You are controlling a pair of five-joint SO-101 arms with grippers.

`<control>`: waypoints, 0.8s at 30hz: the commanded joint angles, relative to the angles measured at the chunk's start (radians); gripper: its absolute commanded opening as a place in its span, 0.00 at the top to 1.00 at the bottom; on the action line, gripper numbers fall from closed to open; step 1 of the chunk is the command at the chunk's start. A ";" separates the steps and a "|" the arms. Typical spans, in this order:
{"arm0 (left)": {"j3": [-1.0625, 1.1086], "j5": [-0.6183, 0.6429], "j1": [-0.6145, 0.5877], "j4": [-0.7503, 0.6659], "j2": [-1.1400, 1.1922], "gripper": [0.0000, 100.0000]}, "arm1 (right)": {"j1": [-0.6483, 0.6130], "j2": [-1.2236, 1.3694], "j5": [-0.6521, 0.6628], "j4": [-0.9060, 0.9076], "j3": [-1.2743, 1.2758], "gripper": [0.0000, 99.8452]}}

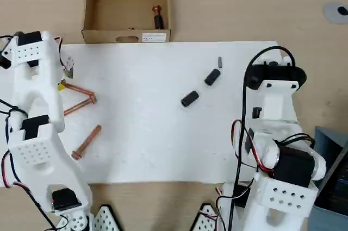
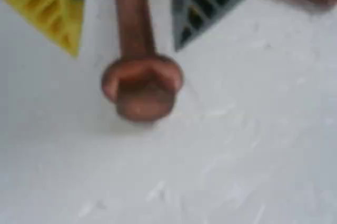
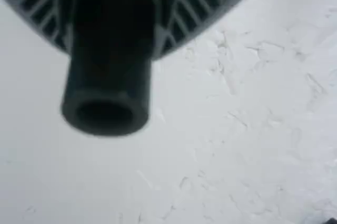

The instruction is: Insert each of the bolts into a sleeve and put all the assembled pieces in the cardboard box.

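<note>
At the left edge of the rough-textured white sheet (image 1: 141, 149), the left gripper (image 2: 125, 49) stands released. Its ribbed yellow finger (image 2: 47, 8) and grey finger (image 2: 210, 2) flank the smooth copper shank of a bolt (image 2: 141, 87), with a gap on each side. The bolt's round flanged head rests on the sheet. A second bolt (image 1: 80, 105) and a third bolt (image 1: 87, 142) lie nearby.

Over the sheet, the right gripper (image 3: 111, 50) is clenched on a matt black cylindrical sleeve (image 3: 105, 92). Two loose sleeves (image 1: 212, 77) (image 1: 190, 99) lie right of centre. An assembled piece (image 1: 157, 17) lies inside the cardboard box (image 1: 92, 8) on the bench at the sheet's far edge.
</note>
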 commanded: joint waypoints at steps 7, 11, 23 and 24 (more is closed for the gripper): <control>0.107 -0.003 -0.002 -0.115 -0.013 0.87 | 0.007 -0.012 -0.009 -0.020 0.001 0.99; 0.160 -0.003 -0.002 -0.163 -0.013 0.87 | 0.007 -0.012 -0.009 -0.020 0.001 0.99; 0.216 -0.003 -0.002 -0.173 -0.013 1.00 | 0.004 -0.012 -0.009 -0.020 0.001 0.99; 0.216 -0.003 -0.002 -0.173 -0.013 1.00 | 0.004 -0.012 -0.009 -0.020 0.001 0.99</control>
